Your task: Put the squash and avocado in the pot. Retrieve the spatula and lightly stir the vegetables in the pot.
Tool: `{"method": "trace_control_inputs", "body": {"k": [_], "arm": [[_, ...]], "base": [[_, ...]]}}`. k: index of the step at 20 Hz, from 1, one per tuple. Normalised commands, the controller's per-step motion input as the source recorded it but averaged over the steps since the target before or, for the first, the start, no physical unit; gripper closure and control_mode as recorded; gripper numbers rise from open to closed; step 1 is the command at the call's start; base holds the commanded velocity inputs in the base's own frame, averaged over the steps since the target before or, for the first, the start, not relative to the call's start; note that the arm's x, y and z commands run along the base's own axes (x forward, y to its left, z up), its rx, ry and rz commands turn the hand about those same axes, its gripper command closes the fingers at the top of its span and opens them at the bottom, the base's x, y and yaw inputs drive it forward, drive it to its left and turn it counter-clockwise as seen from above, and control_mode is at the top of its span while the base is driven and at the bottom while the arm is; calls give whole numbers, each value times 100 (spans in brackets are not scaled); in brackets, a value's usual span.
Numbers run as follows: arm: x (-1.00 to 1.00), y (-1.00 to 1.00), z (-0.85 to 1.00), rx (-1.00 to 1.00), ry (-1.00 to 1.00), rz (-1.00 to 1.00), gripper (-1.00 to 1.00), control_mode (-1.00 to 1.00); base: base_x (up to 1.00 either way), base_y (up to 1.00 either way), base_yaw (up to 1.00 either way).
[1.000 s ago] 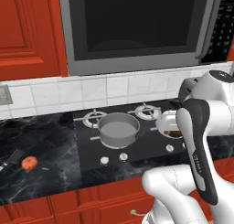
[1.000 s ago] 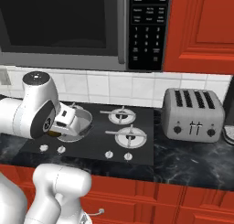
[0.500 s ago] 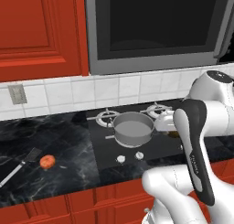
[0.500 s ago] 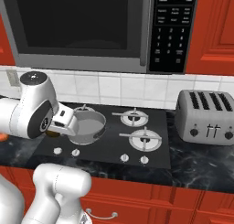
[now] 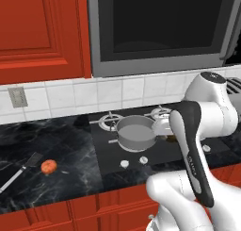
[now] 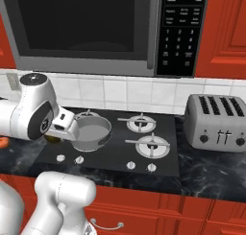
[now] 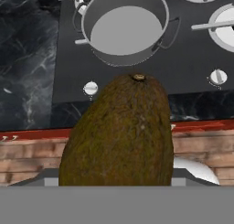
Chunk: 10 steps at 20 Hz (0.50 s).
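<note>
Stretching along the red cabinets, the black marble counter (image 5: 61,150) carries a black cooktop (image 6: 110,147). On the cooktop's left front burner sits the empty grey pot (image 5: 136,132). Near the counter's left front edge lies the spatula (image 5: 21,169), its dark blade just beside the orange squash (image 5: 48,166). The gripper (image 6: 61,131), held in front of the pot, stands wide around the avocado (image 7: 119,131), which hangs above the counter's front edge, stem end toward the pot.
</note>
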Motion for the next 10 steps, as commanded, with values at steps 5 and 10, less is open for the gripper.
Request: {"method": "trace_control_inputs", "body": {"k": [5, 10], "arm": [[38, 22, -26, -1, 13, 0, 100, -100], [61, 10, -25, 0, 4, 0, 100, -100]], "base": [[0, 0, 0], [0, 0, 0]]}}
